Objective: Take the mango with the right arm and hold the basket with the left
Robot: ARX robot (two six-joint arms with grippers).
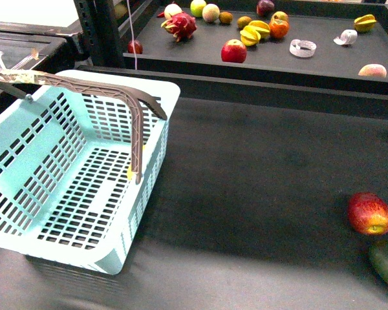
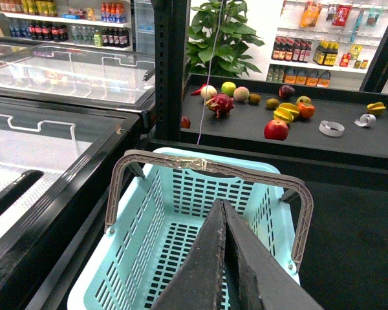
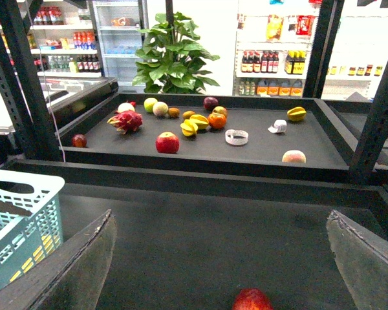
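Note:
The pale turquoise basket (image 1: pixel 156 139) stands at the left of the dark counter, its taped brown-grey handle (image 1: pixel 84 83) raised over it. In the left wrist view my left gripper (image 2: pixel 222 204) is shut on nothing, hovering over the basket (image 2: pixel 181 194) just short of the handle (image 2: pixel 207 165). My right gripper (image 3: pixel 220 215) is wide open above the dark counter, with a red-and-yellow fruit (image 3: pixel 251 301) low between its fingers (image 3: pixel 84 261). That fruit (image 1: pixel 370 213) lies at the counter's right, beside a dark green fruit (image 1: pixel 387 261). The mango is in view. Neither arm shows in the front view.
A raised black shelf (image 1: pixel 323 64) behind the counter holds several fruits, among them a red apple (image 1: pixel 233 51) and a dragon fruit (image 1: pixel 181 26), plus tape rolls (image 1: pixel 302 48). Glass-topped freezers (image 2: pixel 45 129) stand to the left of the basket.

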